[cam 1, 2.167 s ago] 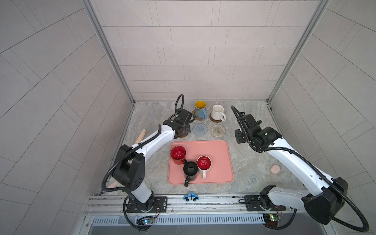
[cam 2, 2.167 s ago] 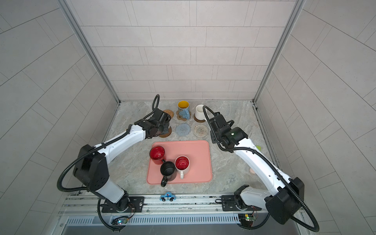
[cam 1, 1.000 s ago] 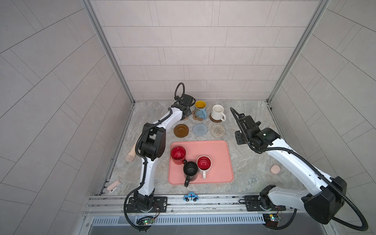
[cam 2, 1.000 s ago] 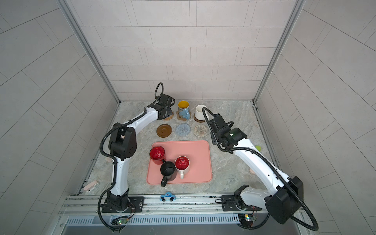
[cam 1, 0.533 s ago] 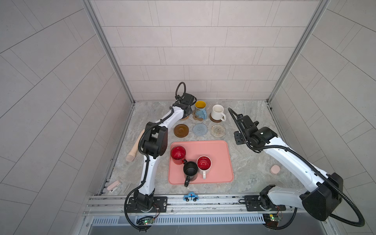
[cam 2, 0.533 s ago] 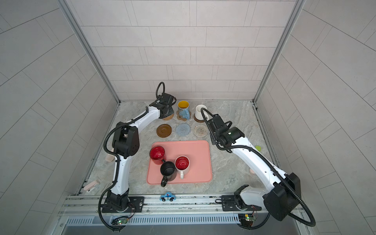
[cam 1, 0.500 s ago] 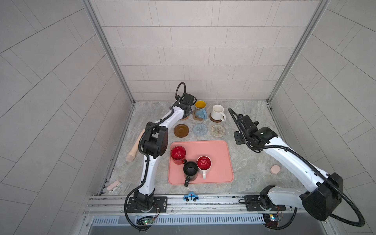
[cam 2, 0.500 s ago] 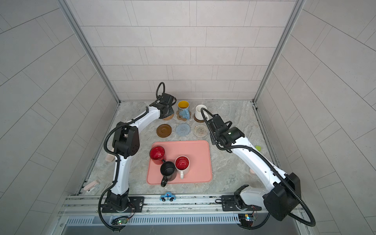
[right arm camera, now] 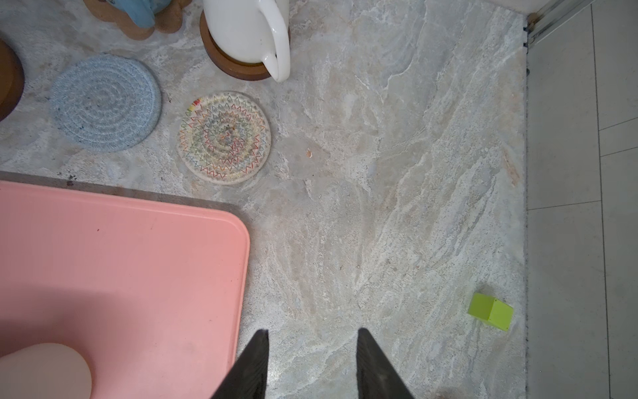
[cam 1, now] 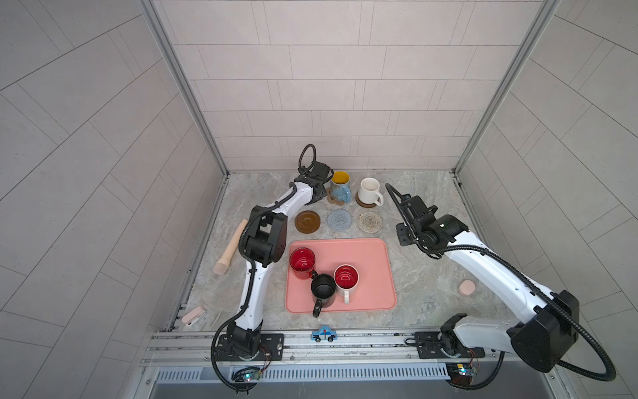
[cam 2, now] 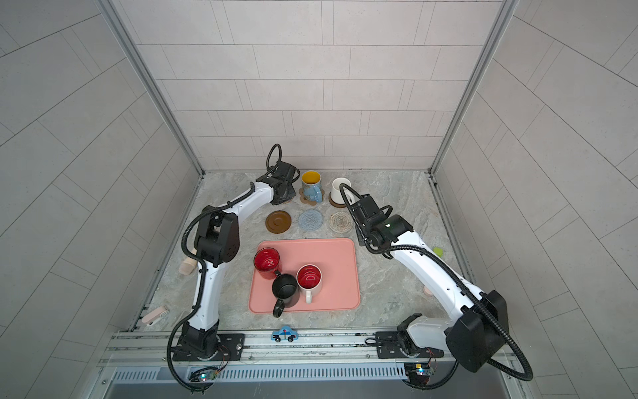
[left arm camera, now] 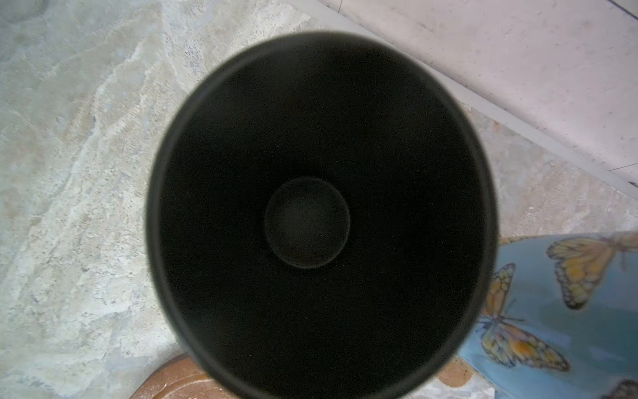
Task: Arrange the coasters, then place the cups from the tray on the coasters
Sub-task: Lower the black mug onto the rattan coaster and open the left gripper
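Tray (cam 1: 374, 262): salmon-pink, lower centre in both top views; carries red cup (cam 1: 302, 262), black cup (cam 1: 323, 289), white cup (cam 1: 346, 280) with red inside.
Left hand (cam 1: 318, 195): upper centre, closed; fingers hidden, grip unconfirmed.
Right hand (right arm camera: 312, 331): spread apart, empty, above desk (right arm camera: 397, 207).
Second black cup (left arm camera: 310, 214): fills left wrist view, lower rim cut off.
Row above tray: brown coaster (cam 1: 307, 221), grey-blue coaster (cam 1: 339, 220), cream coaster (cam 1: 370, 221), bare.
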